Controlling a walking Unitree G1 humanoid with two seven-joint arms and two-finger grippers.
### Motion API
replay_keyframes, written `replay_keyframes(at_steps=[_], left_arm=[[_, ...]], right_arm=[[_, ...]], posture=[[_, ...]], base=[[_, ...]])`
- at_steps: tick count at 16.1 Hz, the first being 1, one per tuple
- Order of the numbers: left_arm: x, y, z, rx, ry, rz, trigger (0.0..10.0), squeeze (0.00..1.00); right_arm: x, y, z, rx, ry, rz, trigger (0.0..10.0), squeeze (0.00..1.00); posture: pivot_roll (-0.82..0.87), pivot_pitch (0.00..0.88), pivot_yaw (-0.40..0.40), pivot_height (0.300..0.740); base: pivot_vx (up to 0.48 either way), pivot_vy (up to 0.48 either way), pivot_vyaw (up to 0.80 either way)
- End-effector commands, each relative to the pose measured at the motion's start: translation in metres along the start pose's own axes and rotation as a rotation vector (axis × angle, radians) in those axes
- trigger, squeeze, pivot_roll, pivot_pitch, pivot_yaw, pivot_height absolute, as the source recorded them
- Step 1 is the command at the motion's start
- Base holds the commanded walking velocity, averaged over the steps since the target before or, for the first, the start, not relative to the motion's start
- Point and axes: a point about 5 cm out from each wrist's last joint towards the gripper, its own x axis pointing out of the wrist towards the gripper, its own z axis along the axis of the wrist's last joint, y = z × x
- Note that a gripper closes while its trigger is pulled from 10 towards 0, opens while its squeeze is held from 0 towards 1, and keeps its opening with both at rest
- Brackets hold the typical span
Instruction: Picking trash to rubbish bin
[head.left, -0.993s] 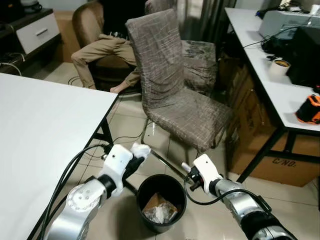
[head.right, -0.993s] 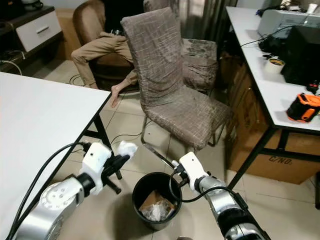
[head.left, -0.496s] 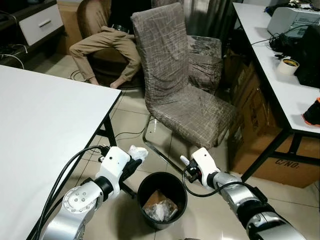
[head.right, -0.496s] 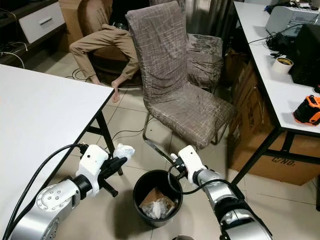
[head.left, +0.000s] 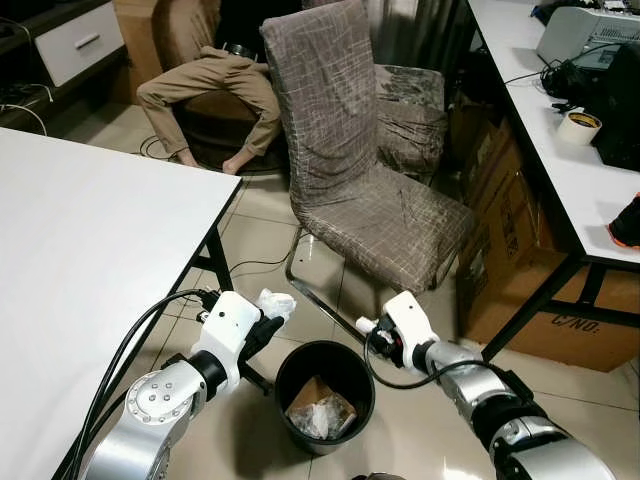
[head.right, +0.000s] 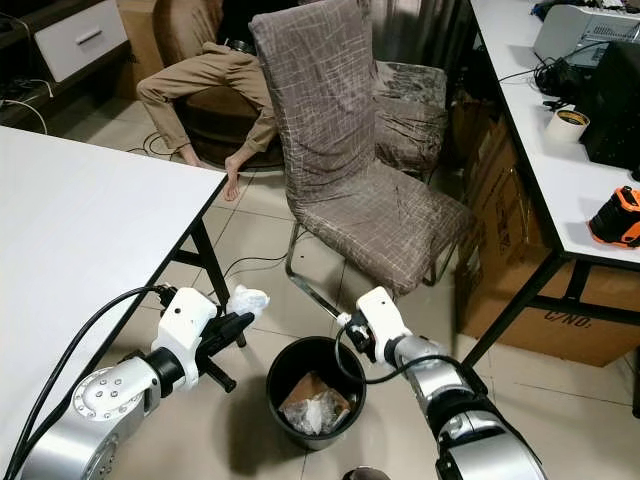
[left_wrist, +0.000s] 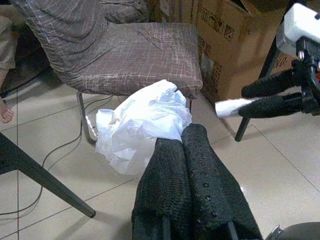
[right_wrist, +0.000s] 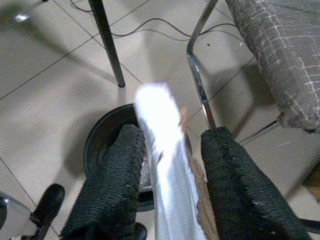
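Beige tiled floor (head.left: 260, 225), white table (head.left: 80, 250), grey covered chair (head.left: 350, 150), cardboard boxes (head.left: 520, 270)

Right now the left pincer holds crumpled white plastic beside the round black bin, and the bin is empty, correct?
Not empty. The left eye view shows trash already inside the round black bin. The left pincer does hold the crumpled white plastic beside it.

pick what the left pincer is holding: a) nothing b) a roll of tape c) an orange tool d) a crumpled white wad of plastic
d: the left pincer is shut on a crumpled white wad, held beside the bin, not yet over it.
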Motion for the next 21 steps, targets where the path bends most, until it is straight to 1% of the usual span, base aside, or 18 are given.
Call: replay_keyframes(at_steps=[1, 6, 9, 10, 11, 12, 13, 14, 15, 16, 17, 18, 19, 21], left_arm=[[0.000, 0.000, 0.004, 0.020, -0.003, -0.006, 10.0, 0.00], [0.002, -0.001, 0.004, 0.017, -0.006, -0.010, 10.0, 0.00], [0.008, 0.005, 0.005, 0.024, -0.008, 0.045, 10.0, 0.00], [0.014, 0.007, 0.003, 0.026, -0.007, 0.065, 10.0, 0.00], [0.021, 0.007, 0.001, 0.017, -0.004, 0.081, 10.0, 0.00], [0.031, 0.005, -0.003, 0.021, 0.008, 0.073, 10.0, 0.00], [0.046, -0.002, -0.013, 0.070, 0.044, 0.039, 10.0, 0.00], [0.057, -0.009, -0.022, 0.097, 0.068, -0.012, 10.0, 0.00], [0.069, -0.017, -0.024, 0.130, 0.060, -0.055, 10.0, 0.00], [0.077, -0.022, -0.023, 0.125, 0.043, -0.081, 10.0, 0.00], [0.088, -0.024, -0.020, 0.151, 0.022, -0.084, 10.0, 0.00], [0.093, -0.025, -0.019, 0.154, 0.020, -0.082, 10.0, 0.00], [0.104, -0.023, -0.017, 0.169, 0.025, -0.061, 10.0, 0.00], [0.117, -0.018, -0.015, 0.173, 0.032, -0.040, 10.0, 0.00]], right_arm=[[0.000, -0.001, 0.000, 0.004, -0.009, -0.001, 10.0, 1.00], [0.000, 0.001, 0.000, 0.021, -0.018, -0.003, 10.0, 1.00], [0.000, -0.002, 0.007, -0.007, -0.050, -0.018, 10.0, 1.00], [-0.001, -0.003, 0.008, -0.004, -0.071, -0.020, 10.0, 0.94], [-0.004, -0.004, 0.010, -0.017, -0.104, -0.007, 10.0, 0.30], [-0.009, -0.003, 0.010, -0.028, -0.146, 0.014, 10.0, 0.00], [-0.022, 0.000, 0.009, -0.027, -0.210, 0.048, 10.0, 0.00], [-0.038, 0.003, 0.007, -0.042, -0.239, 0.057, 10.0, 0.00], [-0.054, 0.005, 0.003, -0.044, -0.252, 0.054, 10.0, 0.00], [-0.066, 0.005, 0.001, -0.050, -0.260, 0.039, 10.0, 0.00], [-0.078, 0.006, 0.000, -0.057, -0.267, 0.036, 10.0, 0.00], [-0.084, 0.007, 0.000, -0.066, -0.267, 0.036, 10.0, 0.00], [-0.099, 0.011, 0.002, -0.096, -0.258, 0.056, 10.0, 0.00], [-0.120, 0.021, 0.006, -0.118, -0.231, 0.113, 10.0, 0.00]], posture=[[-0.14, 0.077, -0.030, 0.740], [-0.14, 0.075, -0.026, 0.740], [-0.14, 0.075, -0.026, 0.740], [-0.17, 0.071, -0.016, 0.740], [-0.17, 0.071, -0.016, 0.740], [-0.19, 0.070, -0.014, 0.740], [-0.21, 0.071, -0.009, 0.740], [-0.23, 0.073, -0.009, 0.740], [-0.24, 0.076, -0.005, 0.740], [-0.26, 0.081, -0.004, 0.740], [-0.27, 0.087, 0.000, 0.740], [-0.27, 0.087, 0.000, 0.740], [-0.28, 0.094, -0.001, 0.740], [-0.29, 0.105, -0.006, 0.740]], base=[[0.000, 0.000, 0.00], [0.000, 0.000, 0.00], [0.000, 0.000, 0.00], [0.000, 0.000, 0.00], [0.000, 0.000, 0.00], [0.000, 0.000, 0.00], [0.000, 0.000, 0.00], [0.000, 0.000, 0.00], [0.000, 0.000, 0.00], [0.000, 0.000, 0.00], [0.000, 0.000, 0.00], [0.000, 0.000, 0.00], [0.000, 0.000, 0.00], [0.000, 0.000, 0.00]])
